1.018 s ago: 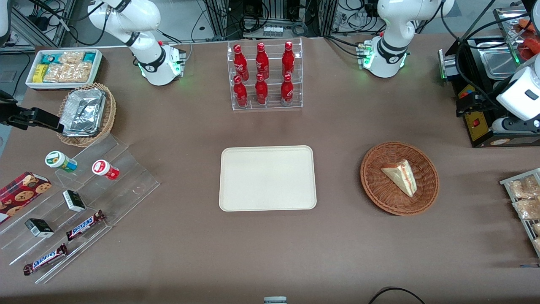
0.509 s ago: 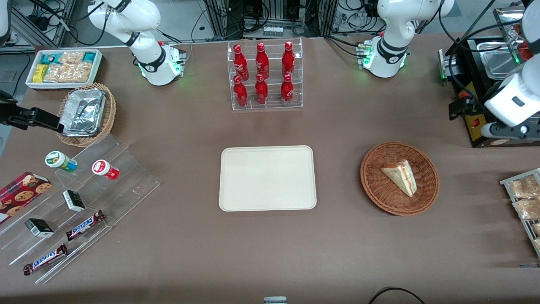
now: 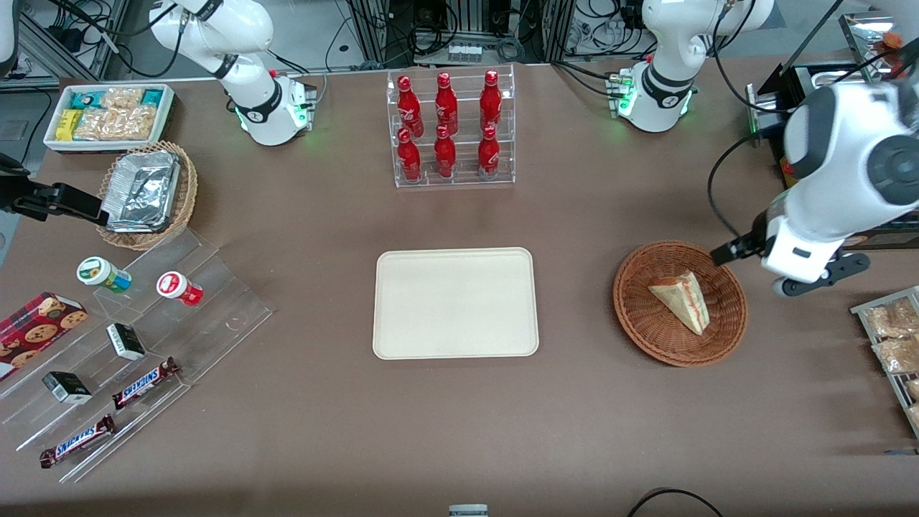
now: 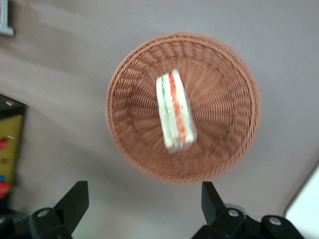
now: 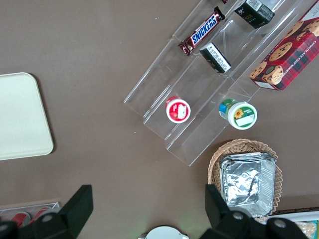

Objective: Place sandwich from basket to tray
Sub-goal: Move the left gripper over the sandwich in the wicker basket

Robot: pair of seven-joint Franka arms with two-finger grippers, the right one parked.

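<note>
Spread wide and holding nothing, the left arm's two-finger gripper (image 4: 142, 206) hung above the brown tabletop just beside the round reddish-brown wicker basket (image 3: 721, 327), on the side toward the working arm's end of the counter. Both dark fingers (image 4: 74, 201) stood well apart, with bare table between them.

A small triangular wedge sandwich (image 3: 682, 300) of pale tan bread lay flat in the middle of that basket, its red, pink and green filling showing along the cut edge. From the gripper, the sandwich lay toward the centre of the counter and somewhat lower. In the wrist view its long axis ran roughly square to the line between the two fingers, so the jaws seemed fairly well turned to close across its narrow width once centred over it.

Open space surrounded the basket on all sides. A flat cream-coloured rectangular plastic tray (image 3: 402, 337) with rounded corners sat empty near the counter's middle, well apart from the basket, with only bare tabletop between them. Nothing stood in the likely carrying path.
</note>
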